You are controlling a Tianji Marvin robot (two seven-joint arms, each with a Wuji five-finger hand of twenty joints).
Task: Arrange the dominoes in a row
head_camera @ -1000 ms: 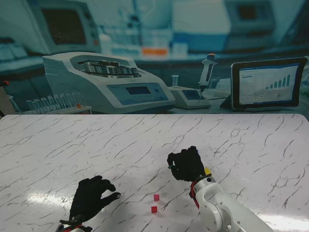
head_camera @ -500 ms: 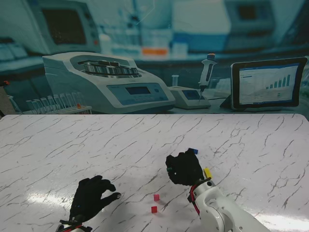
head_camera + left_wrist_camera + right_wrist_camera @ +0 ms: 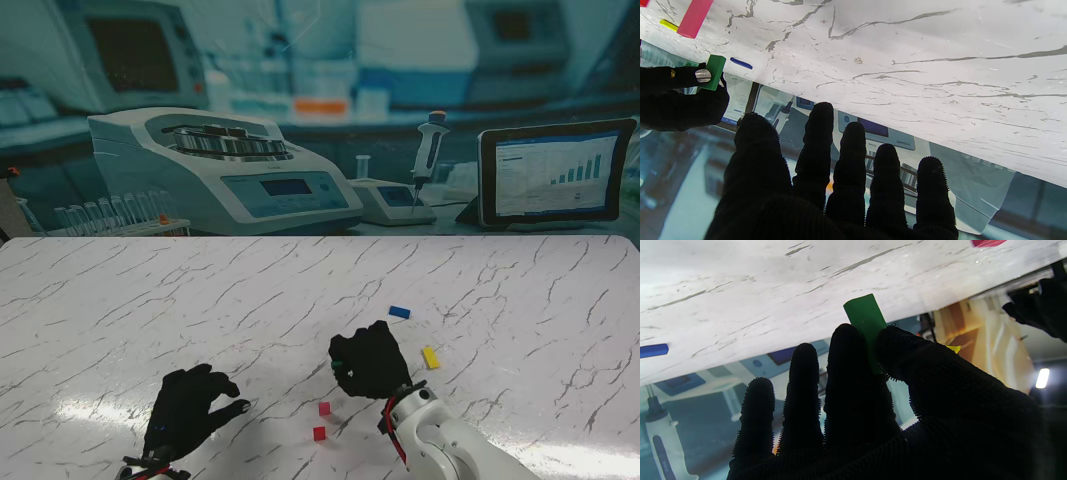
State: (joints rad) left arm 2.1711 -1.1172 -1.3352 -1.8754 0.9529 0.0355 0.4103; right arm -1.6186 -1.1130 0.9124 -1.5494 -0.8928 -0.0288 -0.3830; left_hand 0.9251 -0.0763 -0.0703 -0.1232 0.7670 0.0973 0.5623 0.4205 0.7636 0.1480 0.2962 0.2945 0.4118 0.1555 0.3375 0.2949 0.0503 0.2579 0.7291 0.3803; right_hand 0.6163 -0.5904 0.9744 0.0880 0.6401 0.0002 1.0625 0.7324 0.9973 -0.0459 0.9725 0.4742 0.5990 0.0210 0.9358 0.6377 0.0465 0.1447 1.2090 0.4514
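White marble-pattern desk (image 3: 150,300) with dark veins is filling the foreground. Behind it a lab backdrop is showing: a large centrifuge (image 3: 215,170) at left, test tubes (image 3: 110,213) beside it, a pipette (image 3: 428,145) standing upright at centre, a tablet (image 3: 556,173) displaying a chart at right.

Two dominoes (image 3: 321,420) on worktop (image 3: 120,300) between left hand (image 3: 188,410) and right hand (image 3: 368,362); two more dominoes (image 3: 415,335) farther, right.
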